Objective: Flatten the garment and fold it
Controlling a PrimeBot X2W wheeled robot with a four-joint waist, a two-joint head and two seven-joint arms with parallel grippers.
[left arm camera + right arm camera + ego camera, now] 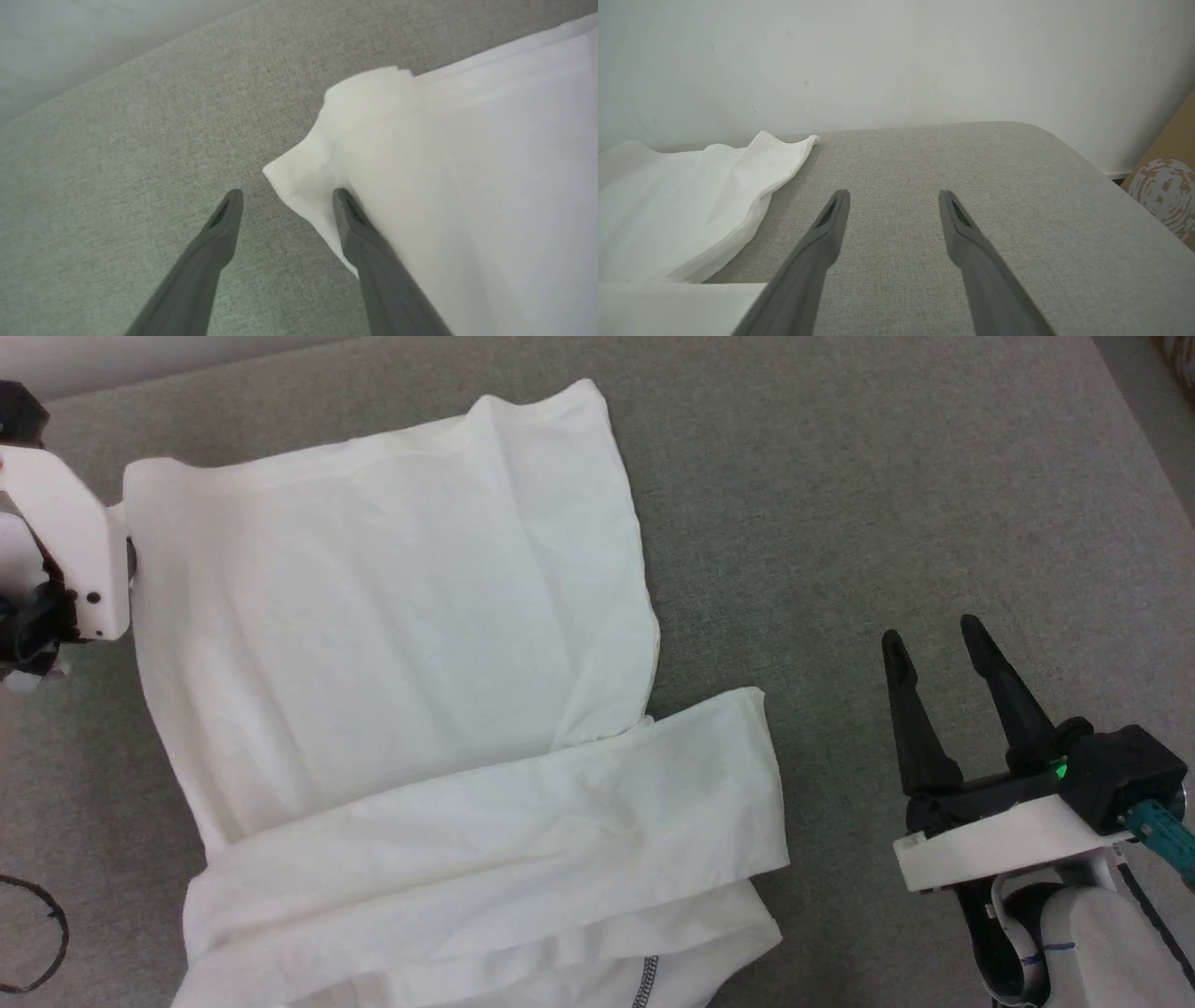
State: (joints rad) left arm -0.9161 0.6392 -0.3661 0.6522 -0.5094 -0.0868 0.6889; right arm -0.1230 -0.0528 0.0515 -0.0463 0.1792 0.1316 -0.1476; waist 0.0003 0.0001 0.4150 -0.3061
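Expecting white shirt (392, 644) handling soft, light, limp; hovering left gripper (287, 200) spread astride its corner, good pinch point; hovering right gripper (929, 633) spread, empty.

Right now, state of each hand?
Left hand: open at a corner of the white shirt, gripping nothing.
Right hand: open, empty.

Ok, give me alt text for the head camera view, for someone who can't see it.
A white garment lies spread on a grey fabric surface, a sleeve folded across its lower part. The right pincer is open over bare surface at the lower right, clear of the cloth; the left arm's white wrist sits at the garment's left edge.
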